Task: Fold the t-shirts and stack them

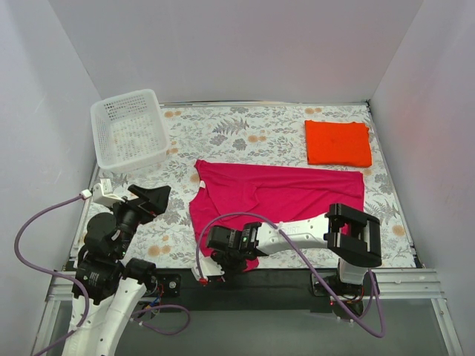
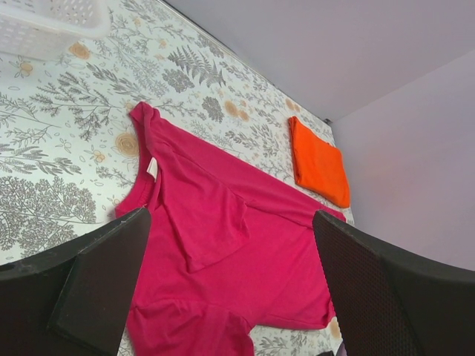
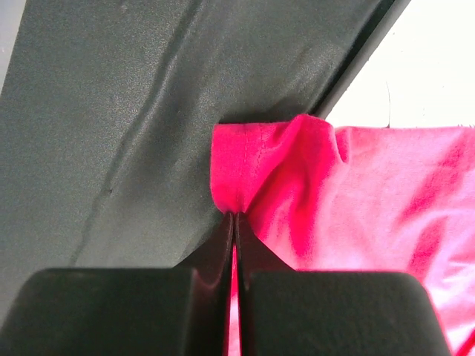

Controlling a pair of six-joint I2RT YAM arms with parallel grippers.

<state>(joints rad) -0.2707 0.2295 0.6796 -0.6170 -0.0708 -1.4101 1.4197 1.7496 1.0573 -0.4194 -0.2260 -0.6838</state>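
Pink shirt (image 1: 282,194) looks light and limp; right gripper (image 3: 235,216) pinches its near hem, left gripper (image 2: 231,215) gapes wide.

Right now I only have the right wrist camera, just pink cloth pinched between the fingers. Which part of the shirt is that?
Observer: The right gripper is pinching the magenta shirt at its near-left corner, right at the near edge of the table.
Operator: Is the rest of it folded?
Observer: Partly, it lies sideways, its far side folded in, with the collar toward the left.
Operator: Where's the other shirt?
Observer: The orange shirt lies folded in a rectangle at the far right, apart from the magenta one.
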